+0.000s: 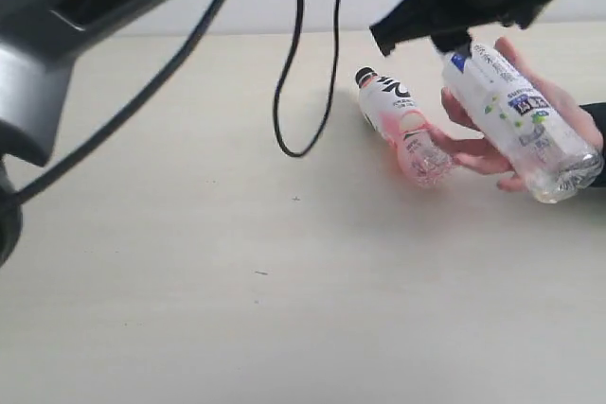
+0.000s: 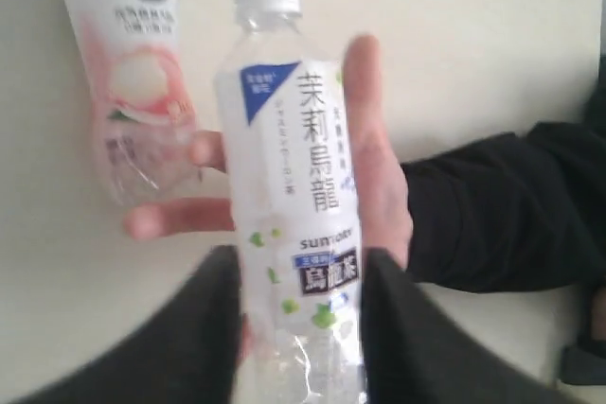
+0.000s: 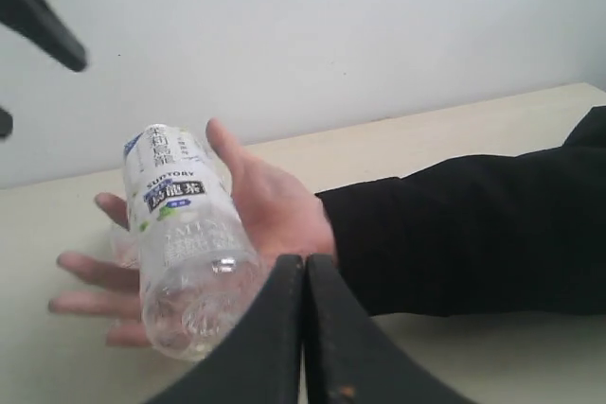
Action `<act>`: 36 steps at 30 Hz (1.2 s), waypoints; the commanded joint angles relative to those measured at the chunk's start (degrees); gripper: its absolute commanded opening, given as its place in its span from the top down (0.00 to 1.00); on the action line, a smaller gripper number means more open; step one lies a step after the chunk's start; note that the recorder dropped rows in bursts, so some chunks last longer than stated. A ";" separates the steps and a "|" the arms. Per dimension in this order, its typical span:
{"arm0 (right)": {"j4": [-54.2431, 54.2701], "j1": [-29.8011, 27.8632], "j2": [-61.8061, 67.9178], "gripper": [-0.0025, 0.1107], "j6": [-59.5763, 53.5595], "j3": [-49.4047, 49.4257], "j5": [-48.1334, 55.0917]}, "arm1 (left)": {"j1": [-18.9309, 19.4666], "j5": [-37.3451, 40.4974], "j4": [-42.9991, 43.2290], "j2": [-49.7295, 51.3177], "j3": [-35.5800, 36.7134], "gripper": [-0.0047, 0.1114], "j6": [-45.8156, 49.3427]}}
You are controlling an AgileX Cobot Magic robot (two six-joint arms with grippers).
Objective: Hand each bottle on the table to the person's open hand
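A clear bottle (image 1: 516, 111) (image 2: 294, 177) (image 3: 185, 234) with a white label and green marks lies across the person's open hand (image 1: 473, 150) (image 2: 379, 167) (image 3: 275, 201), its white cap pointing away. My left gripper (image 1: 464, 21) (image 2: 301, 272) hangs above the bottle, open and holding nothing. In the left wrist view its blurred fingers (image 2: 204, 328) frame the bottle's lower part. A pink-tinted, black-capped bottle (image 1: 402, 125) (image 2: 133, 73) lies on the table (image 1: 237, 281), its base at the person's fingertips. My right gripper (image 3: 303, 267) is shut and empty, near the person's wrist.
A black cable (image 1: 301, 73) hangs in a loop over the back of the table. The left arm's grey body (image 1: 57, 16) fills the upper left of the exterior view. The person's black sleeve (image 2: 492, 205) (image 3: 473, 224) reaches in from the right.
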 commanded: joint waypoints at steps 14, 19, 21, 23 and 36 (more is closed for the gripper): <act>-0.07 0.08 -0.34 0.97 0.06 0.32 -0.28 | -5.79 1.45 14.53 -6.25 4.75 0.96 21.21; -0.07 0.08 -0.34 0.97 0.06 0.32 -0.28 | -5.16 1.45 18.76 -12.50 15.08 0.96 15.75; -0.07 0.08 -0.34 0.97 0.06 0.32 -0.28 | -4.50 1.45 21.00 -17.49 22.57 0.96 12.37; -0.07 0.08 -0.34 0.97 0.06 0.32 -0.28 | -4.50 1.45 24.97 -23.42 31.51 0.96 8.72; -0.07 0.08 -0.34 0.97 0.06 0.32 -0.28 | -4.53 1.45 37.17 -45.31 78.55 0.96 -14.23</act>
